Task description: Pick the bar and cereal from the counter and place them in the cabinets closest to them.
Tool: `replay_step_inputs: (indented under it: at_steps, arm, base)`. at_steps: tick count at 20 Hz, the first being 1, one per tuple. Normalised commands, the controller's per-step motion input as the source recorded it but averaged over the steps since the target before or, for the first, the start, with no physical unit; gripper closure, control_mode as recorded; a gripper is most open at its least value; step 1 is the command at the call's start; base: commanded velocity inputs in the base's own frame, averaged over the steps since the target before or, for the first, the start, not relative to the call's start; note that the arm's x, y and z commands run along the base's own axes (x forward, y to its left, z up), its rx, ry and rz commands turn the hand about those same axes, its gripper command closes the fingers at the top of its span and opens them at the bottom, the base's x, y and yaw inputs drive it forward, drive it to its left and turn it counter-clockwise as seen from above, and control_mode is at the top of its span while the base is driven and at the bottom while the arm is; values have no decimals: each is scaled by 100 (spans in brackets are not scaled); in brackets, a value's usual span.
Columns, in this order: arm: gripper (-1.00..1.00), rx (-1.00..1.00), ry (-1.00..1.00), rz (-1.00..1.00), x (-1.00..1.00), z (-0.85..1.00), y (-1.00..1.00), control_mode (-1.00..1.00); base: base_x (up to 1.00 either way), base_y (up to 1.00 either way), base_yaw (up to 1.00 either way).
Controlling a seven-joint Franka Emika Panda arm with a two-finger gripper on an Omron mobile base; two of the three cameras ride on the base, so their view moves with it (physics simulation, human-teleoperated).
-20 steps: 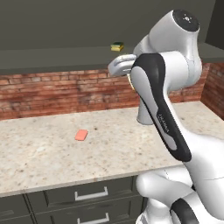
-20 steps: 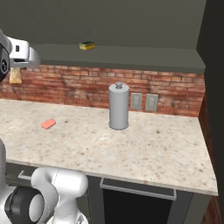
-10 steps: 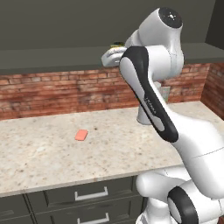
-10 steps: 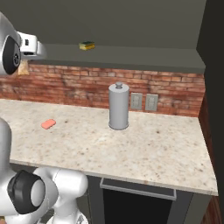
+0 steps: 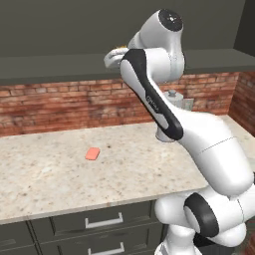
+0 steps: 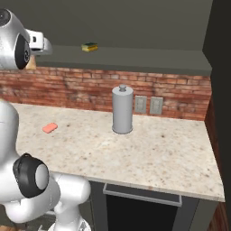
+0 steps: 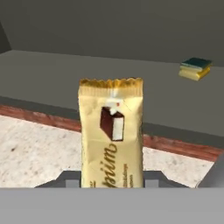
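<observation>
On the left of the speckled worktop (image 5: pixel 60 169) lies a salmon-pink rounded block (image 5: pixel 92 153), alone and well apart from everything else. Further right, the white arm reaches up to the dark grey shelf of the cabinets (image 6: pixel 135 58) above the brick backsplash. The hand (image 7: pixel 112 177) is closed narrowly on the bar (image 7: pixel 112 135), whose golden-yellow wrapper stands upright between the fingers, raised level with the shelf edge and not resting on it. A yellow and green sponge (image 6: pixel 90 46) sits on the shelf, to the right of the bar in the hand view. Right of the arm, a grey cylindrical canister (image 6: pixel 122 109) stands upright on the worktop near two wall outlets (image 6: pixel 149 104).
</observation>
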Motion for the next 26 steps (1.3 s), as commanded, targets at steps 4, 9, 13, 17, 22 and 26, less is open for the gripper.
replay_step_inputs:
  at_steps: [4,9,13,17,22,26]
  arm:
    - [100,0,-2,0,72,0,21,-100]
    - [100,0,-1,0,77,0,20,-100]
    - [100,0,-1,0,88,0,21,-100]
    - [100,0,-2,0,92,0,26,-100]
    - [100,0,-2,-1,88,0,29,-100]
    - [-100,0,-1,-1,49,3,23,-100]
  base:
    - [0,0,0]
    - [0,0,0]
    - [0,0,0]
    - [0,0,0]
    - [0,0,0]
    - [0,0,0]
